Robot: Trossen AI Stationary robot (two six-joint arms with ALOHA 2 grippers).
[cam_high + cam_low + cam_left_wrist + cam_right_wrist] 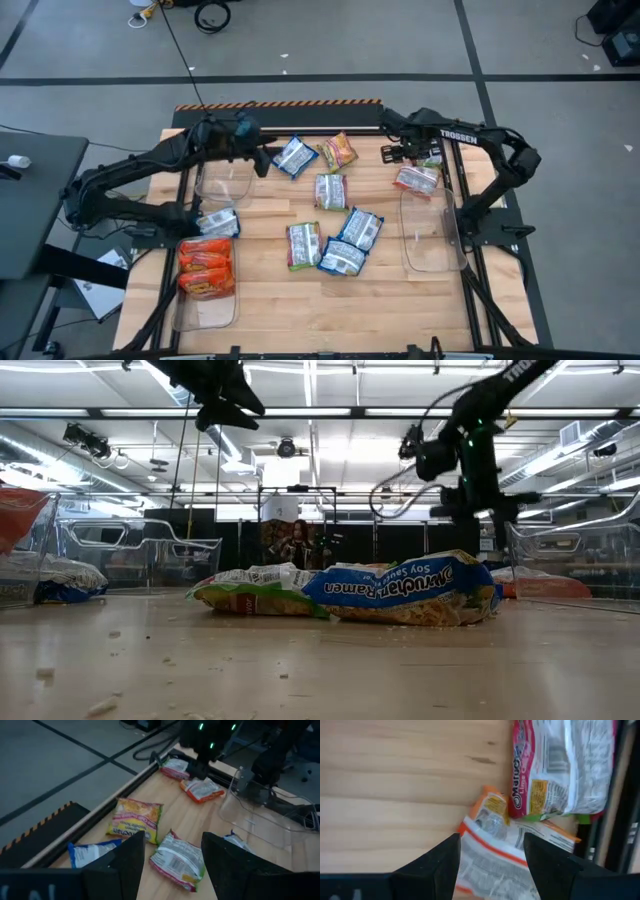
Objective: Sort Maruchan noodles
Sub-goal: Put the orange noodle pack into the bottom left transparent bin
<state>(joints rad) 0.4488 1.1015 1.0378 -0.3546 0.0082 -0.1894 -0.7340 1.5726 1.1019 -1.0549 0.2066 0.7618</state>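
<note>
Maruchan noodles (334, 219) scattered across centre of wooden bench (300, 300): blue-white packet (294, 157) and yellow-pink packet (339, 151) at far side, green-pink packet (330, 190) just nearer, second green-pink packet (303, 244) beside two overlapping blue-white packets (352, 240) toward near side. Orange-red packet (417, 180) lying at far right corner, partly over far rim of clear right bin (432, 235), with pink-white packet (560, 767) touching it against bench edge. Stack of orange-red packets (206, 267) inside clear near-left bin (205, 310); blue-white packet (218, 222) resting in clear far-left bin (225, 185), toward its near end. Right hand (404, 153) poised directly above orange-red packet at far right, fingers (440, 865) spread wide either side of it, released, nothing gripped. Left hand (262, 158) raised above bench at far left, just beside far blue-white packet, fingers (127, 860) apart, empty, pointing across toward yellow-pink packet. Low view: blue-white packet (410, 590) and green-pink packet (255, 590) in foreground, crumbs on bench, both arms overhead. Beyond bench: grey floor, black-and-yellow hazard strip (280, 104) along far edge, dark side table (30, 200) at left.
</note>
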